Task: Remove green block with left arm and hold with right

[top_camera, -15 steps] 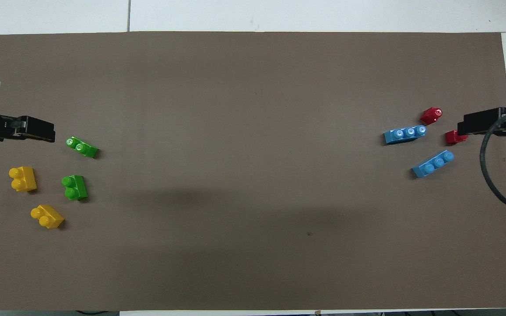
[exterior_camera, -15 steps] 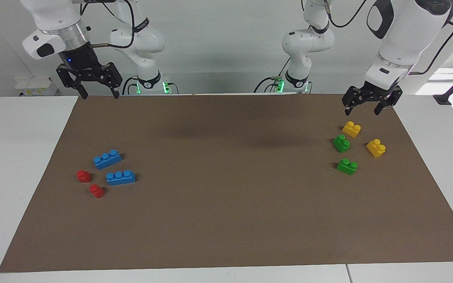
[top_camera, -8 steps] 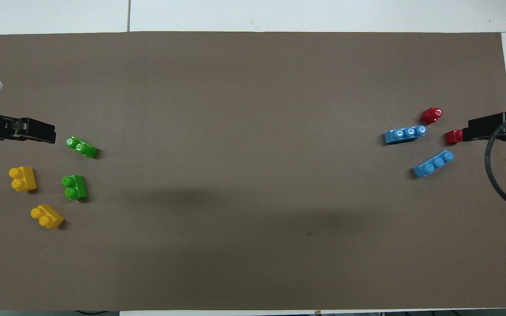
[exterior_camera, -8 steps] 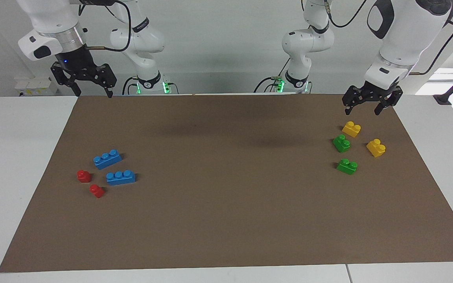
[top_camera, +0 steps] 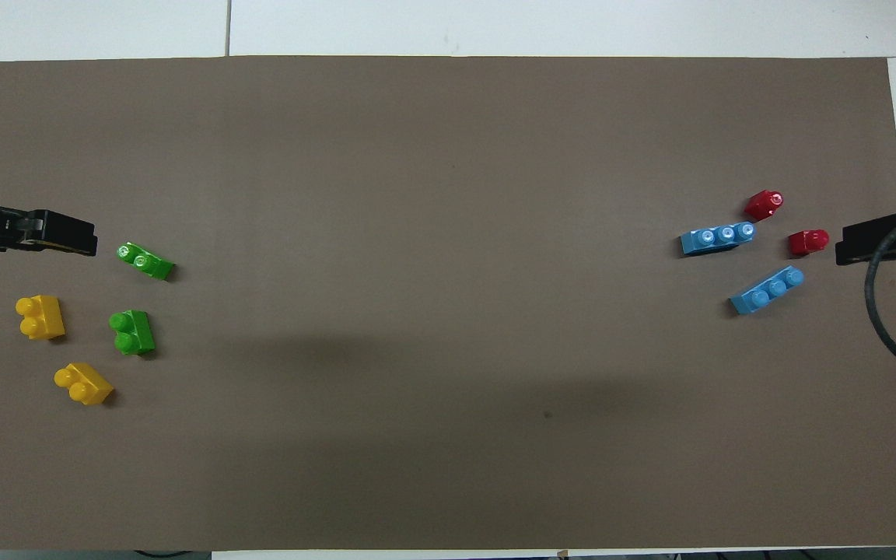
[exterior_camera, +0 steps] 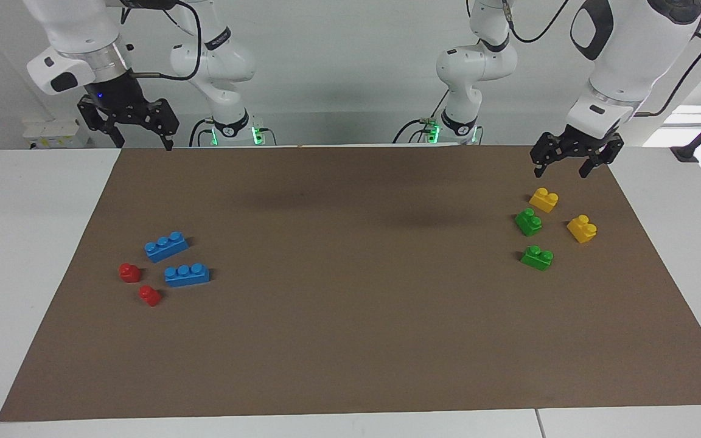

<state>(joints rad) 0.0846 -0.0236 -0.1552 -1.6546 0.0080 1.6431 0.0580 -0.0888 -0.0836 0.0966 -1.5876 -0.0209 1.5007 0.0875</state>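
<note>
The green block (exterior_camera: 537, 257) is a bright green two-stud brick lying on the brown mat toward the left arm's end; it also shows in the overhead view (top_camera: 145, 260). It is farther from the robots than the darker green brick (exterior_camera: 528, 222). My left gripper (exterior_camera: 560, 173) is open and empty, raised over the mat's edge nearest the robots, above a yellow brick (exterior_camera: 543, 199); it shows in the overhead view (top_camera: 67, 236) too. My right gripper (exterior_camera: 145, 145) is open and empty, raised over the mat's corner at the right arm's end.
A second yellow brick (exterior_camera: 582, 229) lies beside the green ones. Two blue three-stud bricks (exterior_camera: 166, 246) (exterior_camera: 187, 275) and two small red bricks (exterior_camera: 129, 272) (exterior_camera: 149, 295) lie toward the right arm's end. The brown mat (exterior_camera: 350, 340) covers the table's middle.
My right gripper has drawn back toward the mat's corner at its own end, uncovering a red brick in the overhead view. My left gripper has barely moved. No brick has moved.
</note>
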